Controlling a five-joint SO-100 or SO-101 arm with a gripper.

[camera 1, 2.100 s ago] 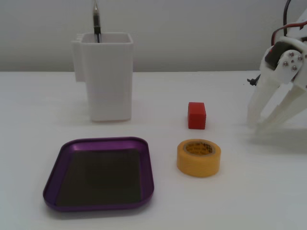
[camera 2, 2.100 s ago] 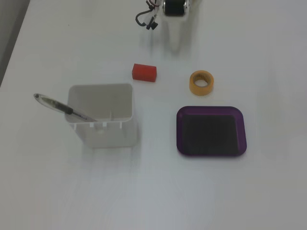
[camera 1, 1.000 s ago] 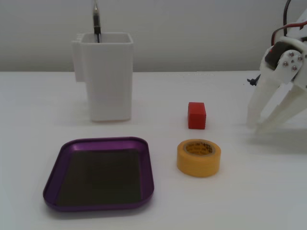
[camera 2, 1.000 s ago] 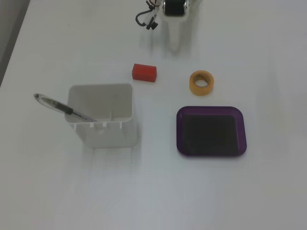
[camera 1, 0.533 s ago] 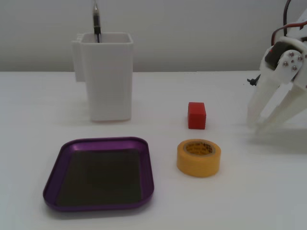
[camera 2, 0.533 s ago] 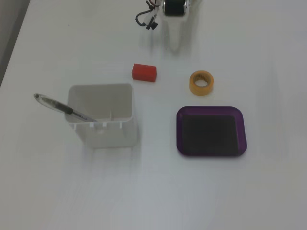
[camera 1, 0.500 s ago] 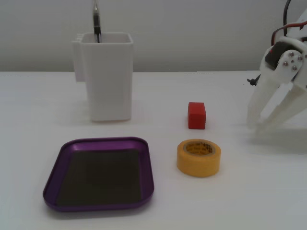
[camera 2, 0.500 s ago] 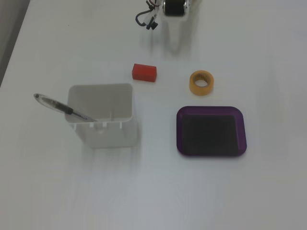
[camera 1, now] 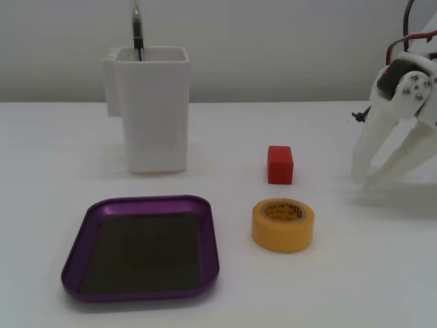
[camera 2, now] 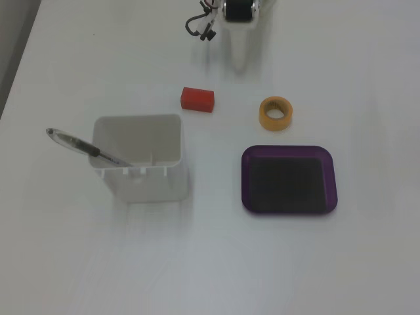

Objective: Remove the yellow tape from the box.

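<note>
The yellow tape [camera 1: 283, 236] lies flat on the white table, to the right of the purple tray [camera 1: 143, 253] in one fixed view and apart from it in both. It also shows above the tray's left half. The tray [camera 2: 289, 184] holds nothing. My gripper [camera 1: 363, 180] points down at the right, with its white fingertips together near the table, holding nothing. It stands right of and behind the tape. It also shows at the top edge [camera 2: 240, 62], up and left of the tape.
A small red cube [camera 1: 280, 164] sits just behind the tape; it also shows left of the tape [camera 2: 197, 99]. A tall white container [camera 1: 151, 116] with a pen [camera 1: 136, 27] in it stands behind the tray [camera 2: 141, 177].
</note>
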